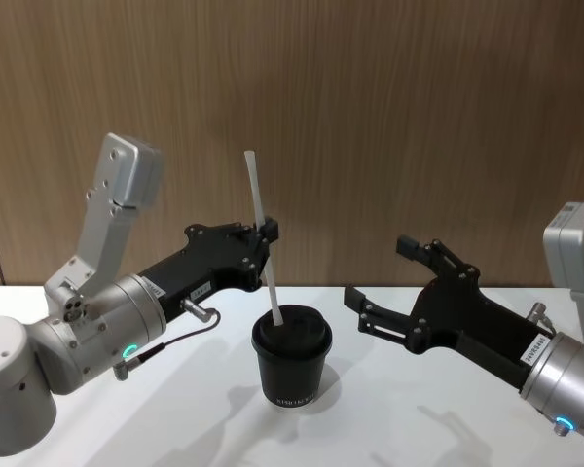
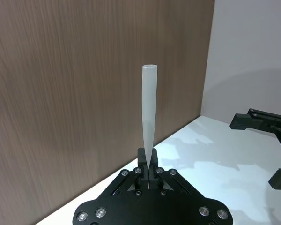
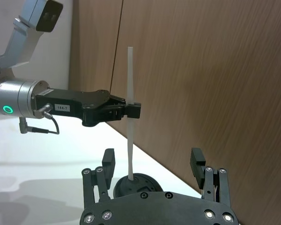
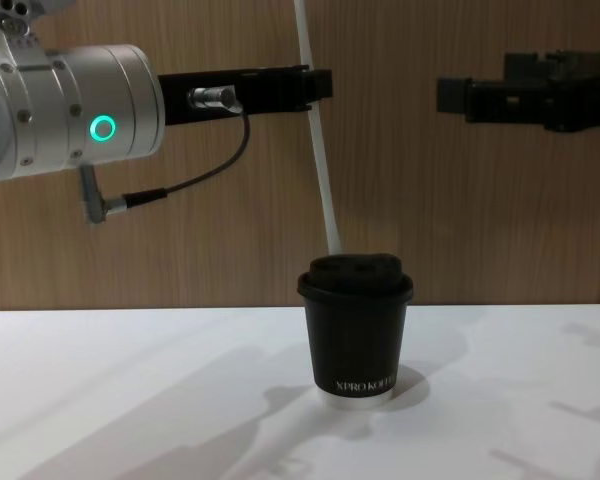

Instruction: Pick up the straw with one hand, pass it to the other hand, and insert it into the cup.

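A: White worktop [image 1: 419, 428], brown wood-grain wall [image 1: 370, 117] behind it. Where do you have the straw?

B: I see the straw [image 1: 263, 238] nearly upright with a slight tilt, pinched a little above its middle by my left hand [image 1: 269, 232]. Its lower tip sits at the domed lid of the cup [image 1: 291, 365], at the lid's hole as far as I can tell.

A: How does the left hand stand?

B: Its fingers are closed tight on the straw; in the left wrist view the straw [image 2: 149, 110] rises straight out of the clamped tips [image 2: 149, 161]. The hand reaches in level from my left, above the cup, from a silver wrist with a green ring light [image 4: 103, 128].

A: And the right one?

B: My right hand [image 1: 384, 282] hovers to the right of the cup, well apart from it, fingers spread wide and holding nothing. From its wrist view I see both fingers [image 3: 198, 161] parted, with the cup [image 3: 136, 185] and straw [image 3: 130, 136] beyond them

A: The cup itself?

B: Black, upright on the worktop between the two hands, lettering facing me
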You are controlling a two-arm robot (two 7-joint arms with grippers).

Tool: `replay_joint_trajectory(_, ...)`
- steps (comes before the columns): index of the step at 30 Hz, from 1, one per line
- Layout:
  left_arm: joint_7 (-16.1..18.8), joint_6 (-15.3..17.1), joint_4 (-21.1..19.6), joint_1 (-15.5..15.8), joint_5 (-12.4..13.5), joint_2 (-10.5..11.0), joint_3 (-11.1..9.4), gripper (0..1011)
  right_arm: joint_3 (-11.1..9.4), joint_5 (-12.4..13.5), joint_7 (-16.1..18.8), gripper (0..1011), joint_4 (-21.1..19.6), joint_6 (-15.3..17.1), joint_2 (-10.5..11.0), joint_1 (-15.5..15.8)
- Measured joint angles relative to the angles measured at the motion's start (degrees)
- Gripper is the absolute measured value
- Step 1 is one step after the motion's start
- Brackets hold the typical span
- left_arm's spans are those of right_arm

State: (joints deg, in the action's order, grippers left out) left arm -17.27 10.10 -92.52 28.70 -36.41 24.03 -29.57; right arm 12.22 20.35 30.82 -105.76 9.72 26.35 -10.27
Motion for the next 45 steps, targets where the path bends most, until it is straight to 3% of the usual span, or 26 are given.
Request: replay_joint_trajectory(45, -1.59, 1.06, 2.49, 0.80, 2.60, -1.56, 1.31, 4, 0.00, 0.00, 0.00, 1001, 0.00, 0.00, 0.00, 0.00)
